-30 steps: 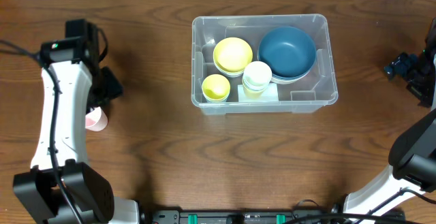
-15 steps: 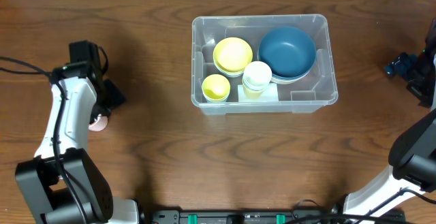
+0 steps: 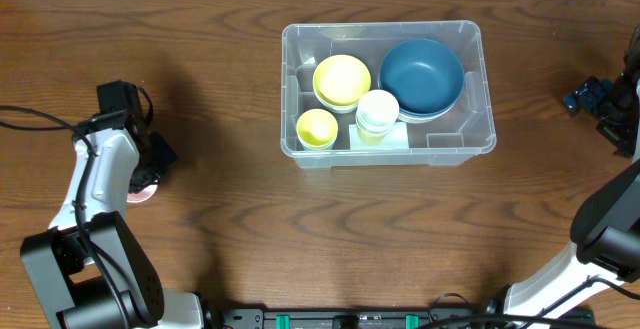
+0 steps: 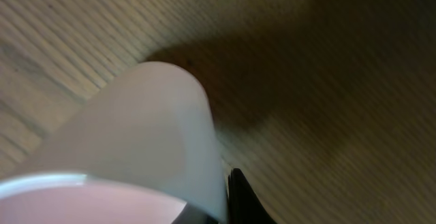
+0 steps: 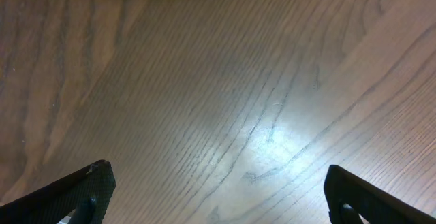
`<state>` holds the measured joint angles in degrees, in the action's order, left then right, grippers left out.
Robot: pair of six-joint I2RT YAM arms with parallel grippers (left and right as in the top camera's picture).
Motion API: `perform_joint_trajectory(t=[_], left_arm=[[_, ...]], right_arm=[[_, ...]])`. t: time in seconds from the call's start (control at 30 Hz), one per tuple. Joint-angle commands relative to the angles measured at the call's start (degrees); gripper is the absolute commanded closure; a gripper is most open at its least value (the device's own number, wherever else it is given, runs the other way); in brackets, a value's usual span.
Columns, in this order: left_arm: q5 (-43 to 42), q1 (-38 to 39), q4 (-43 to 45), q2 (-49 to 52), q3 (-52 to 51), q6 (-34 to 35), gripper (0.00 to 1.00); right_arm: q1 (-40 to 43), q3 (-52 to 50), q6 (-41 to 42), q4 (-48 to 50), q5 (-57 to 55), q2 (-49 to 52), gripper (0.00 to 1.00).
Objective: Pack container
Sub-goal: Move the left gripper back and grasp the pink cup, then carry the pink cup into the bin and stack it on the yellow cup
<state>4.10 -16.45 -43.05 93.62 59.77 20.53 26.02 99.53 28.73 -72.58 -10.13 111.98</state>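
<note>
Left gripper seems clamped on the pink cup, left of the container; lift straight up. Right gripper gapes, idle.

Overhead, the light is bright and even across the table and sharp right out to the edges, with just a soft dark smudge of shadow beside the left arm and a faint sheen on the container and its clear walls. The left wrist view is murky: the pink cup sits so close to the lens that it's a pale, milky blur, and a broad shadow swallows the upper right of the wood. On the right wrist view, a white glare patch sits mid-frame on the grain, it's dimmer towards the upper left, and the fingertips are black silhouettes in the bottom corners.
</note>
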Motion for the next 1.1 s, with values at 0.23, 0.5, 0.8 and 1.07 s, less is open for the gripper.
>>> perform_joint_trajectory(t=[0.23, 0.5, 0.8, 1.07], left_arm=[[-31.5, 1.7, -1.4, -6.3, 6.1, -8.4, 0.94], [-40.9, 14.3, 2.2, -20.9, 11.9, -11.6, 0.94], [-23.9, 37.7, 10.3, -25.8, 11.9, -15.9, 0.94], [-4.7, 50.7, 10.6, -18.0, 12.0, -20.2, 0.94]], right_arm=[[0.0, -0.2, 1.0, 0.0, -0.8, -0.3, 0.01], [-0.1, -0.2, 1.0, 0.0, -0.8, -0.3, 0.01], [0.0, -0.2, 1.0, 0.0, -0.8, -0.3, 0.01], [-0.1, -0.2, 1.0, 0.0, -0.8, -0.3, 0.01]])
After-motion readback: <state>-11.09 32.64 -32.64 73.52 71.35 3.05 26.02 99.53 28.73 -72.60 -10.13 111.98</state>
